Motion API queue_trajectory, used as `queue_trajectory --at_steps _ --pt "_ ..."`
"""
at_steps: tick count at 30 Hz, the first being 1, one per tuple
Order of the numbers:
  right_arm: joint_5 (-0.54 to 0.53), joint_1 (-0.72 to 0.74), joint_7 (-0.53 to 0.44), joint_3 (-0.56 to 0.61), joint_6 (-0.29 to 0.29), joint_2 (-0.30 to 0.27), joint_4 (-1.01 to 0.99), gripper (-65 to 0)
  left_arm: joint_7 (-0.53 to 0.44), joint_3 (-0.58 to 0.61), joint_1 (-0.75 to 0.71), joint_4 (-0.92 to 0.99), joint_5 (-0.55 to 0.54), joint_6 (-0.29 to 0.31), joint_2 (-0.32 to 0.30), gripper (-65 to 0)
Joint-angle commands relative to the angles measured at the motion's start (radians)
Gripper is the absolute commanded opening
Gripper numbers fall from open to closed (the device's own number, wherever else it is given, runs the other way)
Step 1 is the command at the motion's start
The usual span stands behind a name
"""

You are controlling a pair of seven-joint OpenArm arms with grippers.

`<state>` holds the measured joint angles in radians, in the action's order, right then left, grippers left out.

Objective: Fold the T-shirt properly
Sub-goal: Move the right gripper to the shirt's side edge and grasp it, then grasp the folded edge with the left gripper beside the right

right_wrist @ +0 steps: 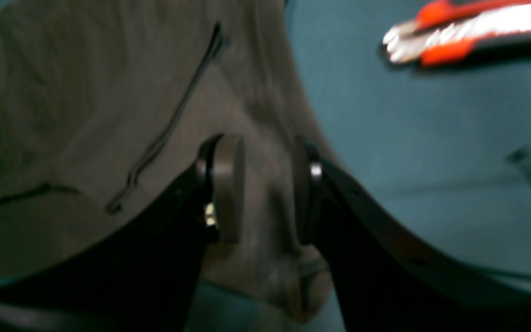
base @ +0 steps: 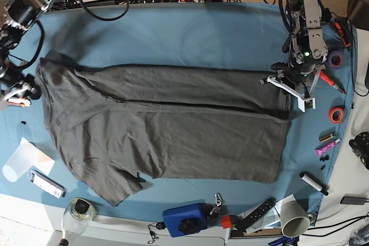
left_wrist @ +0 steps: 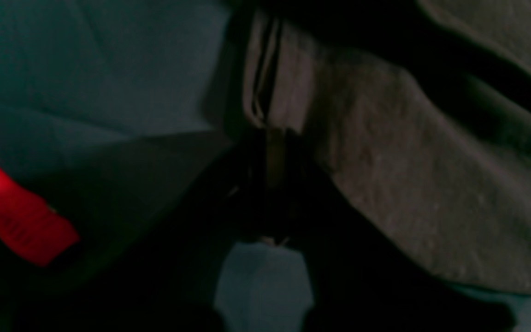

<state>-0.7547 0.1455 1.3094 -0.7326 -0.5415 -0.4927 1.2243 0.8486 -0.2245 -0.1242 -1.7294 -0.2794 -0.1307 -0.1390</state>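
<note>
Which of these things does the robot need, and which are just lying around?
Needed: T-shirt, left gripper, right gripper.

Lying around: red tape roll, black marker, paper cup, blue box, red-handled cutter.

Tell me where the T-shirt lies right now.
In the base view the T-shirt lies spread across the middle of the blue table cloth, its hem at the view's right under the left gripper.
</note>
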Motion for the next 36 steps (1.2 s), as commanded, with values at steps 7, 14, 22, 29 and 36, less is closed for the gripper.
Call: queue_trajectory --at_steps 7,14,22,29,36 --pt "-0.016 -0.021 0.005 -0.097 0.004 0.023 0.019 -46.7 0.027 -0.001 0.005 -0.013 -0.021 0.009 -0.003 -65.0" --pt "-0.055 -0.027 0.075 -0.251 -0.009 0.007 0.129 -46.7 0.027 -0.001 0.005 -0.013 -0.021 0.009 -0.003 -65.0" --pt "-0.004 -0.102 0.043 -0.246 0.016 0.022 0.135 -46.7 0.027 -0.001 0.005 -0.013 -0.021 0.026 -0.003 -65.0" --pt "0.058 -0.104 -0.026 -0.25 0.032 0.036 0.135 -46.7 0.027 -0.001 0.005 -0.013 -0.02 0.026 -0.003 -65.0" --pt "0.154 -0.104 -0.066 -0.246 0.007 0.032 0.135 -46.2 0.027 -0.001 0.005 -0.013 -0.02 0.026 -0.003 -65.0"
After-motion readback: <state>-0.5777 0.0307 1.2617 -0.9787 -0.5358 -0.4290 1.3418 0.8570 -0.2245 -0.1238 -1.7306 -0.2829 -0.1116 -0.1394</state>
